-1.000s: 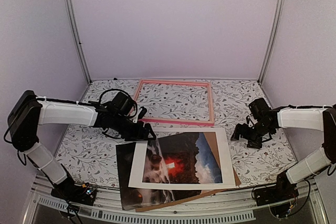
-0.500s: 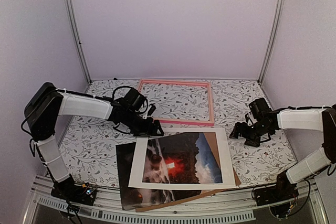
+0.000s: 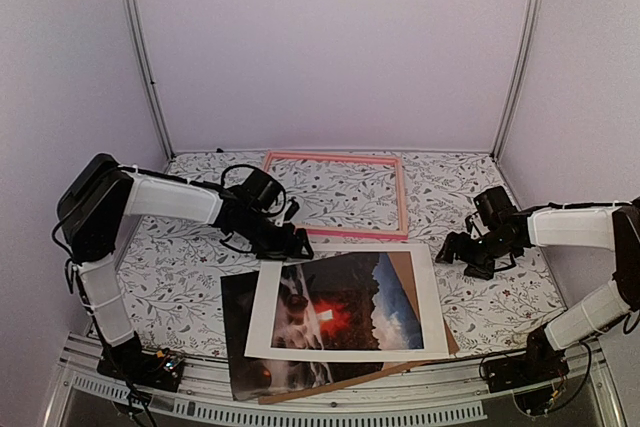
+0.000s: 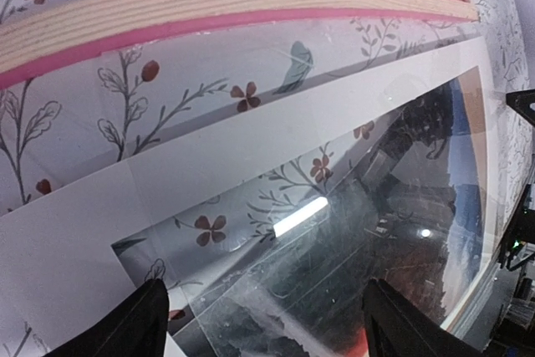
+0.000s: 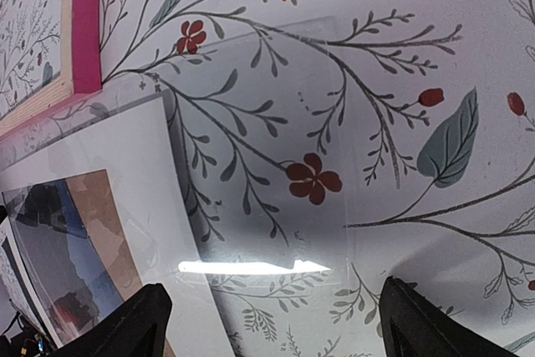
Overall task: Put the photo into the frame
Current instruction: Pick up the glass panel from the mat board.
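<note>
There is one thin pink rectangular frame (image 3: 340,233), one dark glossy photo (image 3: 238,337), one white card mat (image 3: 264,317), one brown backing board (image 3: 402,269).

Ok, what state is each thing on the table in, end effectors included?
frame, empty, lying flat.
photo, unframed, flat under the white mat.
white mat, lying on the photo.
backing board, beneath both.
clear sheet, lying flat.
left end effector, open, holding nothing.
right end effector, open, holding nothing.

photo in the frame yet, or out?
Out. The photo lies under the white mat; the frame sits apart behind it, only tablecloth showing inside.
</note>
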